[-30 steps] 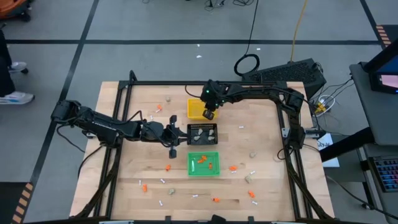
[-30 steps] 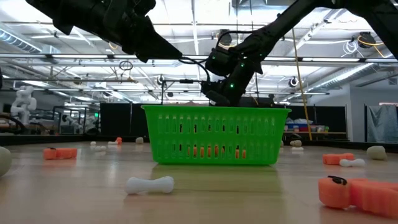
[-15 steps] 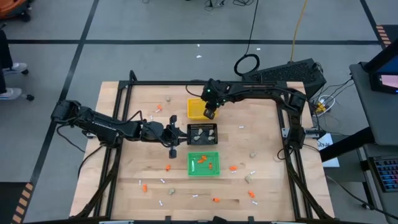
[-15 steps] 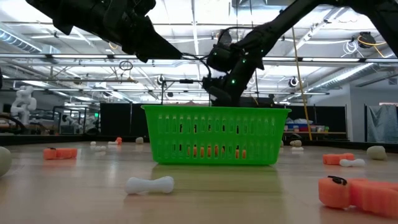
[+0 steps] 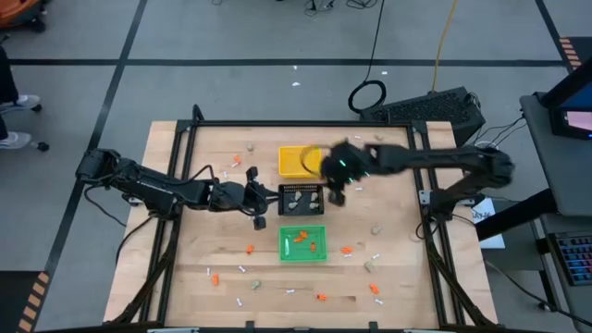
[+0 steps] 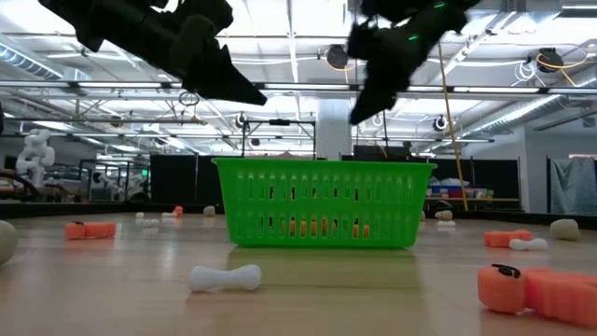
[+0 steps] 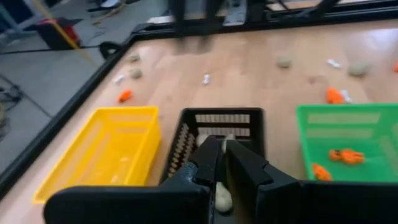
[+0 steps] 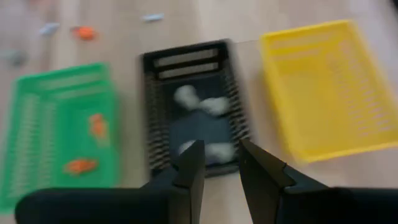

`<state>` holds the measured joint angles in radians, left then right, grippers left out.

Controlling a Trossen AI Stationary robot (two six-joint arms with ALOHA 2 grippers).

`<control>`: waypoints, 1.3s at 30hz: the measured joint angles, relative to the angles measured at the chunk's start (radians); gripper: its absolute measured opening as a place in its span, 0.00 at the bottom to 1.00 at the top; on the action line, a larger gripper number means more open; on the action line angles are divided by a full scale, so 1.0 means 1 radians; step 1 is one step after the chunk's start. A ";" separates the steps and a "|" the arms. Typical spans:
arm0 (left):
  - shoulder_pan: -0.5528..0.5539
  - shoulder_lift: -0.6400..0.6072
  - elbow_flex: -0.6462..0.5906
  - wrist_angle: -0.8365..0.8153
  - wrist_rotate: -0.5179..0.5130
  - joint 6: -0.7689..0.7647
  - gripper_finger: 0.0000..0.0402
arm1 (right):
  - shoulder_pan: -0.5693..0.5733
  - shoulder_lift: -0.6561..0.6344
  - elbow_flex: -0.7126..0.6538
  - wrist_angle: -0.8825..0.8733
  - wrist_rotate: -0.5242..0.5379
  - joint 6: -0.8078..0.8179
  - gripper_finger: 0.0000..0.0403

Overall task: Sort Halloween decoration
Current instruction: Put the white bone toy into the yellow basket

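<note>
Between the yellow tray [image 5: 298,160] and green tray [image 5: 302,243], the black tray [image 5: 301,198] is flanked by the left gripper [image 5: 259,201], nearly shut, and the empty, parted right gripper [image 5: 337,197].

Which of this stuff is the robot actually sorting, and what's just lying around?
Part of the job:
orange bits
white sticks
beige-grey lumps
yellow tray
black tray
green tray

Lying about:
coiled cable
black case

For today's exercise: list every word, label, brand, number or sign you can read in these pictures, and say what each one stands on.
None can be read: the yellow tray, black tray and green tray show no lettering in any view, and nothing in the room behind shows legible writing.
</note>
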<state>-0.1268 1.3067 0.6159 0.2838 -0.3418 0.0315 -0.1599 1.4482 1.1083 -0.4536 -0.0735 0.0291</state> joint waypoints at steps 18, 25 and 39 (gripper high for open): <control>0.011 -0.074 0.014 -0.258 -0.130 -0.311 0.08 | 0.316 -0.314 -0.706 0.744 0.308 0.055 0.21; 0.091 -0.053 0.187 -0.643 -0.129 -0.419 0.08 | 0.340 -0.314 -0.756 0.824 0.308 0.020 0.21; 0.452 -0.040 0.275 -0.936 0.023 -0.443 0.22 | 0.340 -0.313 -0.756 0.800 0.307 0.018 0.21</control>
<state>0.3251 1.2672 0.8906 -0.6526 -0.3192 -0.4119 0.1799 1.1351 0.3523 0.3461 0.2340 0.0475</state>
